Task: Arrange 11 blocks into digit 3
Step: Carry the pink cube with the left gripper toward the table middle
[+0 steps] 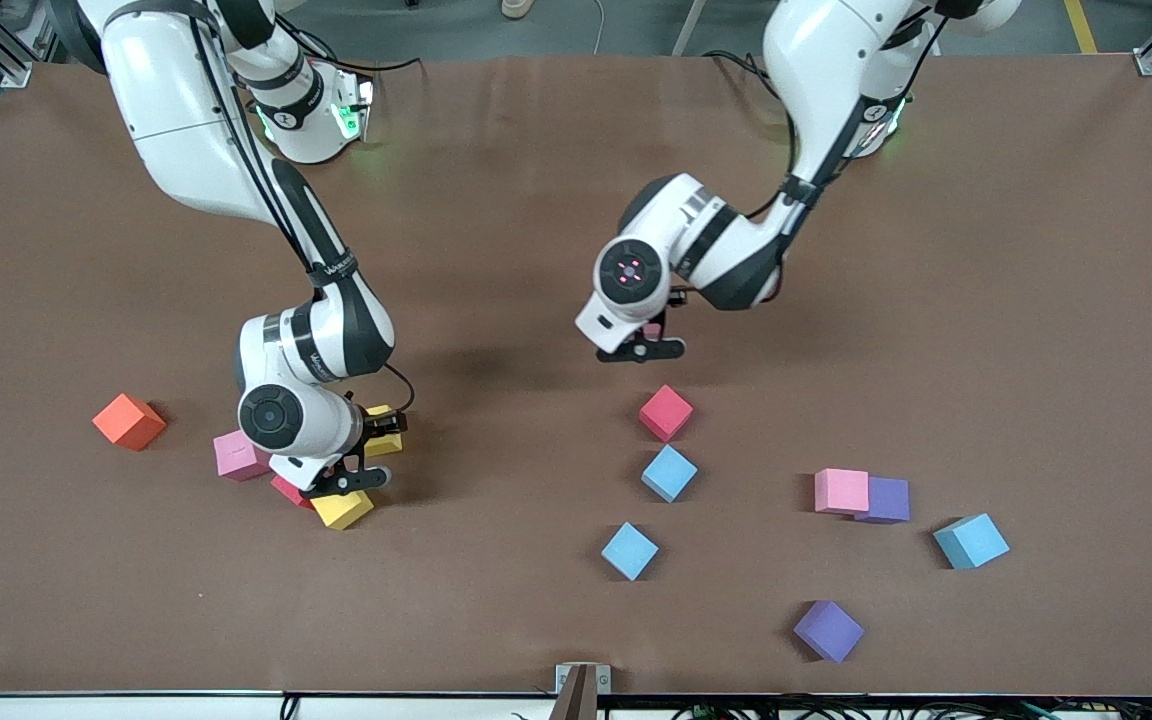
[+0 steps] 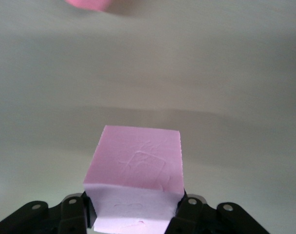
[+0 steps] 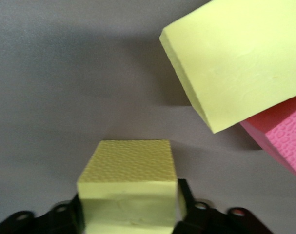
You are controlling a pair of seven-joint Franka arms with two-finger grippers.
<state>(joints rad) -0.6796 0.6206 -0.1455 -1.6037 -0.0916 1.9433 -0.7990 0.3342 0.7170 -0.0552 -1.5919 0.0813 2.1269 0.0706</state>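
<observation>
Left wrist view: left tool (image 2: 133, 214) grips pink block (image 2: 135, 170); right wrist view: right tool (image 3: 128, 214) closes around yellow block (image 3: 128, 187).

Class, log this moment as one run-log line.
left end effector: shut on pink block | right end effector: closing on yellow block

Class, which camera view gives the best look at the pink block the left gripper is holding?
The left wrist view: the pink block is at its bottom centre, clamped in the left gripper. The front view shows only a sliver under the wrist; the right wrist view doesn't show it.
</observation>
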